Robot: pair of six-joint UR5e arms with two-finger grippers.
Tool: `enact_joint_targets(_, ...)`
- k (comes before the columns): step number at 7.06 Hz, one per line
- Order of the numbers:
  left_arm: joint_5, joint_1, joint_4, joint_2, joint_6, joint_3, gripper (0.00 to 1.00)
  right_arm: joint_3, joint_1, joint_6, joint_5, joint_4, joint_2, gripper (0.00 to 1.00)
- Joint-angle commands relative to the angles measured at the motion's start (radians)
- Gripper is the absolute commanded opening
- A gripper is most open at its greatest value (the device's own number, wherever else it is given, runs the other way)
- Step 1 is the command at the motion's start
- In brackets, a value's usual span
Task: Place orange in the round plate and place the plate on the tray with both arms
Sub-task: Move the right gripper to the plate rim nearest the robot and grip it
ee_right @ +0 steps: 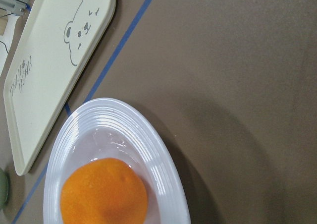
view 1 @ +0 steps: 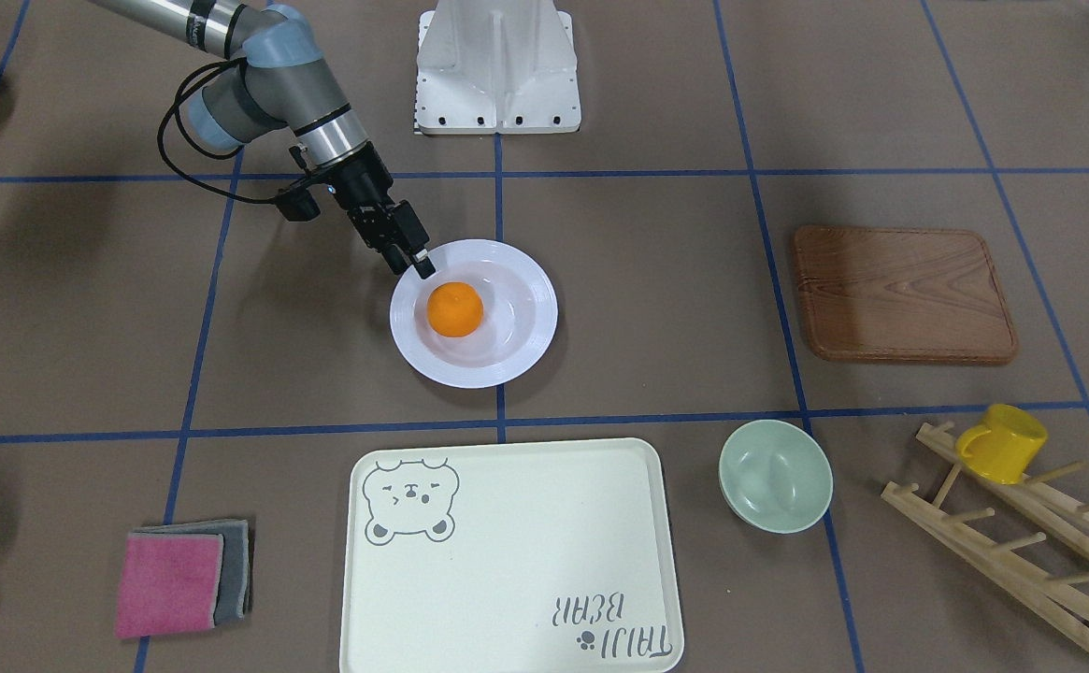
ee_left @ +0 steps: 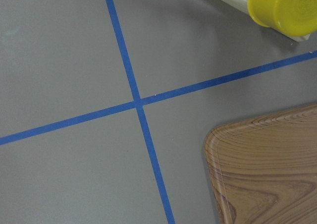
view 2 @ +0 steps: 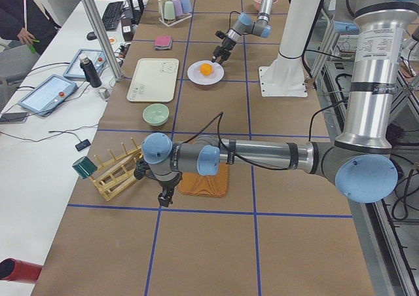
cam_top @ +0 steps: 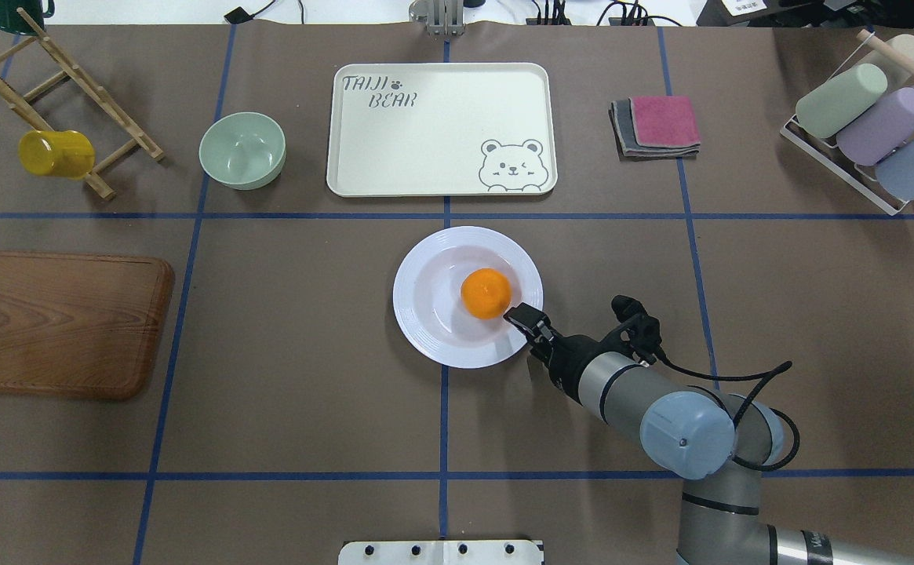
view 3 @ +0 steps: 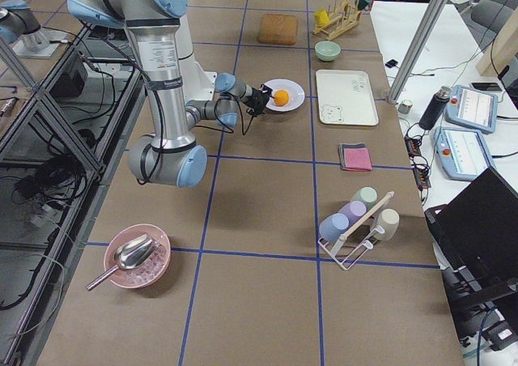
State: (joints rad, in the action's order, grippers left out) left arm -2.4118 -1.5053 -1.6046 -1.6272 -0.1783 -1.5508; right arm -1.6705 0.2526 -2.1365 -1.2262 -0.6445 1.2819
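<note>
The orange (cam_top: 486, 293) lies in the sunken centre of the round plate (cam_top: 433, 329), which rests on the table short of the tray (cam_top: 441, 129). My right gripper (cam_top: 521, 315) reaches in low from the right. Its fingers (view 1: 422, 267) hover wide apart just over the plate's rim, right beside the orange, and are not holding it. The right wrist view shows the orange (ee_right: 104, 192), the plate (ee_right: 163, 164) and the tray (ee_right: 54, 60) with no fingers in frame. My left gripper (view 2: 163, 196) hangs low near the wooden board; I cannot tell whether it is open or shut.
A wooden board (cam_top: 60, 322) lies at the left. A pale-green bowl (cam_top: 242, 149) stands beside the tray, and a yellow mug (cam_top: 55, 153) hangs on a wooden rack (cam_top: 72, 78). Folded cloths (cam_top: 657, 125) and a rack of cups (cam_top: 872, 125) are at the right.
</note>
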Motion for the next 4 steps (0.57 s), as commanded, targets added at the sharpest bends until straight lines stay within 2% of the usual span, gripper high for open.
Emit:
enact_joint_targets(1,0.000,0.000,0.000,0.000,0.000,0.000,1.00,0.015,-0.003,-0.049,0.000,0.000,-0.025,0.21)
enact_joint_targets(2,0.000,0.000,0.000,0.000,0.000,0.000,1.00,0.008,0.002,-0.048,-0.001,0.005,-0.026,0.00)
enact_joint_targets(4,-0.001,0.000,0.000,0.000,0.000,-0.002,1.00,-0.011,0.014,-0.049,-0.003,0.037,-0.012,0.00)
